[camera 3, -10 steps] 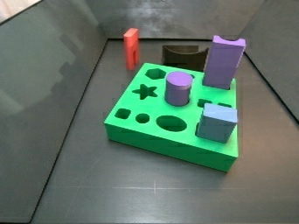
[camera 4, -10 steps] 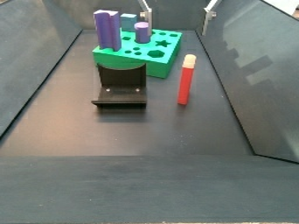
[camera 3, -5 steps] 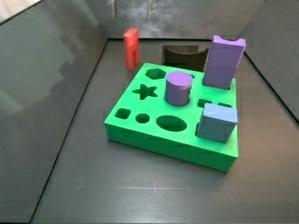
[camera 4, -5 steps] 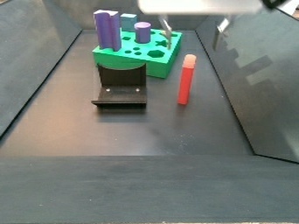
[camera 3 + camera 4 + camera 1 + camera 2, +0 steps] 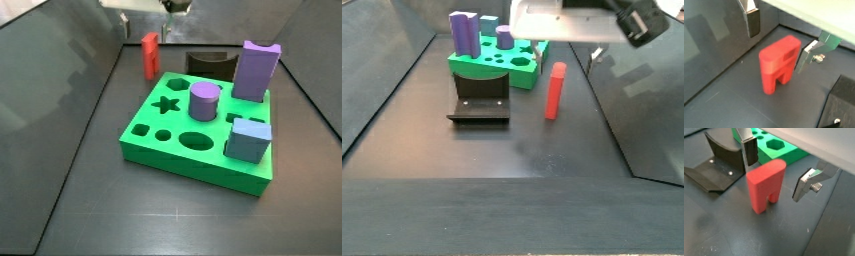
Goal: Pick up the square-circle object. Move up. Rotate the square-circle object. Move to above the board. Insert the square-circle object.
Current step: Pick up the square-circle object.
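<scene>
1. Right now my gripper (image 5: 783,37) hangs above the square-circle object (image 5: 777,61), a small slim red block standing upright on the dark floor, and my jaws are wide apart with nothing held.
2. Both wrist views show one silver finger (image 5: 749,152) on one side of the red block's top and the other finger (image 5: 808,182) on the opposite side, each clear of it, so I judge the step in hand to be the descent for the pick.
3. Side on, the red block (image 5: 553,90) stands just beside the board (image 5: 500,62), a large bright green flat block with shaped holes, and near the fixture (image 5: 480,102); I should come straight down so neither finger clips the green edge.
4. Ideally I would centre the block between my pads before closing; it looks nearer one finger, and an uneven squeeze could tip so slim a piece.
5. Gripping well down from the top should hold it steady for the lift and rotation.
</scene>
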Robot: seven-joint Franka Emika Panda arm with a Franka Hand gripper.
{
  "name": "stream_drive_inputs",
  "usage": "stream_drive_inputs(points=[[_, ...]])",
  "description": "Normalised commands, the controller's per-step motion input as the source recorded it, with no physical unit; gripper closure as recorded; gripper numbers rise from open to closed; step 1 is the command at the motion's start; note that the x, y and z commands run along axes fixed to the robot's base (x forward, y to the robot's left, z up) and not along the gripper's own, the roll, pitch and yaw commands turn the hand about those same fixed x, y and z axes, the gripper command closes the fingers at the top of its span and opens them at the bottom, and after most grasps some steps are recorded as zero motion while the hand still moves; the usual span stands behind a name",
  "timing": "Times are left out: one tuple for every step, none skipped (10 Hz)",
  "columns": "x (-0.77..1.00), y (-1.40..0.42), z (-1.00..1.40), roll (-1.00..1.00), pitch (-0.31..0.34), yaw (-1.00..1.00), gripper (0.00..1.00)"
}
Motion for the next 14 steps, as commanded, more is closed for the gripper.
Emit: stream_drive_inputs(points=[[0.15,0.00,-0.50,-0.27,0.067,-0.23,0.00],[0.15,0.00,-0.50,-0.27,0.060,-0.26,0.00],[0.00,0.00,-0.02,-0.01,0.000,0.00,0.00],[0.00,0.00,0.00,0.00,0.000,0.00,0.00],[0.00,0.00,0.00,0.00,0.000,0.00,1.00],[0.00,0.00,0.00,0.00,0.000,0.00,1.00],[0.00,0.00,0.00,0.00,0.000,0.00,1.00],[0.00,0.00,0.00,0.00,0.000,0.00,1.00],[0.00,0.00,0.00,0.00,0.000,0.00,1.00],[0.00,0.00,0.00,0.00,0.000,0.00,1.00],[0.00,0.00,0.00,0.00,0.000,0.00,1.00],[0.00,0.00,0.00,0.00,0.000,0.00,1.00],[0.00,0.00,0.00,0.00,0.000,0.00,1.00],[0.00,0.00,0.00,0.00,0.000,0.00,1.00]])
